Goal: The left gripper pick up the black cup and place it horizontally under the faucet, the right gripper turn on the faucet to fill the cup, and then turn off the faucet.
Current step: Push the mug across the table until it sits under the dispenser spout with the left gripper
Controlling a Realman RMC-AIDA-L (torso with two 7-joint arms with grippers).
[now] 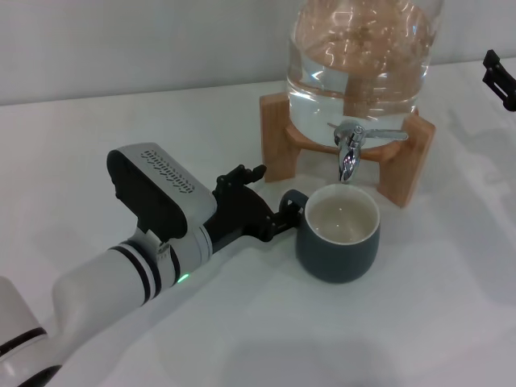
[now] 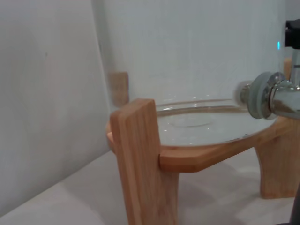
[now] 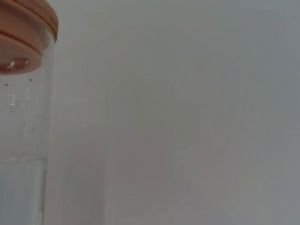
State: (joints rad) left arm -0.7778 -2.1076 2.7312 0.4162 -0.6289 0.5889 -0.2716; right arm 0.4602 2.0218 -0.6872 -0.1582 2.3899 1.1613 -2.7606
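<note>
— Two arms on show, or just one?
— One fully: the left gripper [image 1: 274,214], a black claw on a white arm with black bands and a green light, reaches from the lower left of the head view toward the centre. Of the right gripper [image 1: 500,79] only a black tip shows at the upper right edge; whether its fingers are parted I cannot tell.

— And the black cup [image 1: 338,234]?
— Squat, rounded, matte dark teal-grey with a cream inside, standing upright on the white table [image 1: 419,322] right of centre. Its mouth sits directly below the spout of the faucet [image 1: 352,149].

— How do the fingers meet it?
— They are at the loop handle on the cup's left side and are opening.

— The faucet itself?
— Shiny chrome, thin lever pointing right, set in a clear glass jar [image 1: 359,60] of water on a pale wooden stand [image 1: 278,137]. The left wrist view shows the stand's smooth squared leg up close.
</note>
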